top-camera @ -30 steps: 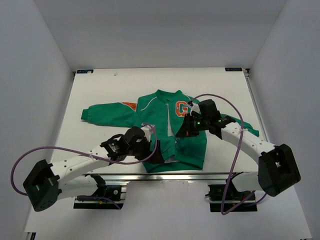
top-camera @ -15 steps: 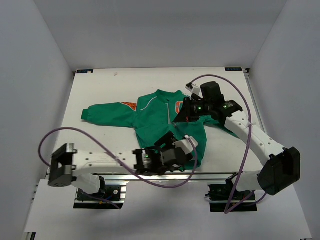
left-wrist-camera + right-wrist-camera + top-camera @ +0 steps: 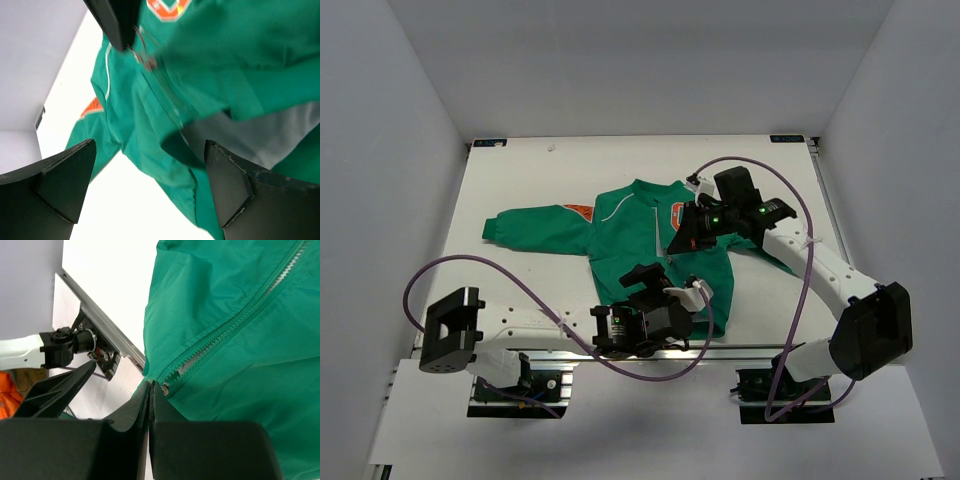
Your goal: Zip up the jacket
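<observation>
I see from above a white table (image 3: 520, 170) with a small green jacket (image 3: 620, 235) lying flat near its middle, collar toward the far edge and hem toward the arms. One sleeve stretches out to the left of the view and shows an orange patch (image 3: 580, 211). The other sleeve is mostly hidden under my right arm.

My left claw (image 3: 150, 144) is released, its two fingers spread wide. It is raised above the jacket's hem, near the table's front edge. Its camera looks up the front of the jacket, where pale grey lining (image 3: 260, 135) shows under a raised green flap.

My right claw (image 3: 151, 384) is clenched over the chest, just beside the orange letter patch (image 3: 680, 212). Its tips meet right at the metal slider (image 3: 164, 388) of the zipper (image 3: 225, 330). I cannot tell whether the pull tab is pinched between them. Above the slider, the zipper's two rows of teeth lie apart.
</observation>
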You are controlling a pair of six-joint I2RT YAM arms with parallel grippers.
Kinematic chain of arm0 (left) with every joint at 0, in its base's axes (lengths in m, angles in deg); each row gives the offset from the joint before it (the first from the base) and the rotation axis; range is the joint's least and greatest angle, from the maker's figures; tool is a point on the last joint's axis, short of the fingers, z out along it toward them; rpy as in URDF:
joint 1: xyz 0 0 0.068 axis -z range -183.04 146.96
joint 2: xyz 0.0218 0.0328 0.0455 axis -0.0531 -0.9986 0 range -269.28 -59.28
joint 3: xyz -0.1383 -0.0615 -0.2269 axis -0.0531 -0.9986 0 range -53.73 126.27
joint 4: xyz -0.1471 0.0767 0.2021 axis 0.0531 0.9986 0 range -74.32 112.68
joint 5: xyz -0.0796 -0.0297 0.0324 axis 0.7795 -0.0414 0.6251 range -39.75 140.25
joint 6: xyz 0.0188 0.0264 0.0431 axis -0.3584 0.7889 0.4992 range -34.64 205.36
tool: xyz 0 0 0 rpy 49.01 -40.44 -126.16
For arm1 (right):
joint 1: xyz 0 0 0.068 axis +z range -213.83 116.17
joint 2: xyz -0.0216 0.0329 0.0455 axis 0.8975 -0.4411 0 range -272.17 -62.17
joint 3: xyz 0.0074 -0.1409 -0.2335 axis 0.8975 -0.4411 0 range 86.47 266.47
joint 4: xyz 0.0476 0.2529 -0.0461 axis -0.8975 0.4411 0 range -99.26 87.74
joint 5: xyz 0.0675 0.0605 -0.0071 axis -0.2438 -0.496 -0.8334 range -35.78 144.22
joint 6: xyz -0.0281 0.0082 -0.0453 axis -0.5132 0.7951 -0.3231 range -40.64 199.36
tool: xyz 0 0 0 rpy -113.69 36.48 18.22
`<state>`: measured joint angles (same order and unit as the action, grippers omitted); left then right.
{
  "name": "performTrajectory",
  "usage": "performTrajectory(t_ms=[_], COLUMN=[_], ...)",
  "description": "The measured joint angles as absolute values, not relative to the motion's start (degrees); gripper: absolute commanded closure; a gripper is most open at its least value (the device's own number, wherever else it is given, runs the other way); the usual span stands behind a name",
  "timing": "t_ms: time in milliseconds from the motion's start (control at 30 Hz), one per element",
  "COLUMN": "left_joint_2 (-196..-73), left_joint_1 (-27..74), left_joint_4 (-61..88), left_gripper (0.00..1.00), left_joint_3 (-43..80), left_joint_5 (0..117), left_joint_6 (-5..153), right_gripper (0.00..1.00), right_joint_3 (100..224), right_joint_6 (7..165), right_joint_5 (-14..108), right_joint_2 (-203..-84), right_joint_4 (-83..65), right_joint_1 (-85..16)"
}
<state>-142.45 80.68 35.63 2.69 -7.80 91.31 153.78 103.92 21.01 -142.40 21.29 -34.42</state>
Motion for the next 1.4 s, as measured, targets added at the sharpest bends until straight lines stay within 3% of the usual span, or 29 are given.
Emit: performTrajectory(t_ms=[133,267,367,467,500,767,1067,1400], left_joint_2=[-141.6,-141.8,-142.1,-142.1,-142.1,-141.3,-132.4,-128.2], left_joint_1=[80.7,80.7,80.7,80.5,80.4,80.3,79.4,79.4], left_joint_4=[29.2,24.5,21.8,20.3,19.8,15.6,19.7,24.6], left_gripper=[0.05,0.28,0.37,0.66,1.00,1.00,1.00,1.00], left_joint_3=[1.4,0.1,-0.5,-1.0,-1.1,-3.3,-5.1,-8.9], left_joint_5=[-7.5,-7.1,-7.0,-5.8,-5.3,-3.2,3.5,8.0], left_joint_6=[96.5,100.5,102.7,104.4,104.7,106.5,98.5,87.0], right_gripper=[1.00,1.00,1.00,1.00,1.00,1.00,1.00,1.00], right_joint_3=[153.8,153.8,153.8,153.8,153.8,153.8,155.7,156.6], right_joint_6=[103.7,103.3,103.2,103.2,103.2,103.5,103.6,101.7], right_joint_5=[19.5,17.9,16.9,15.9,15.6,15.7,25.1,13.3], right_joint_2=[-143.1,-143.2,-143.2,-143.2,-143.2,-143.2,-147.2,-160.4], right_joint_4=[21.3,21.3,21.3,21.1,21.0,20.3,17.2,8.8], right_joint_1=[-34.4,-34.4,-34.5,-34.5,-34.6,-34.6,-34.4,-36.7])
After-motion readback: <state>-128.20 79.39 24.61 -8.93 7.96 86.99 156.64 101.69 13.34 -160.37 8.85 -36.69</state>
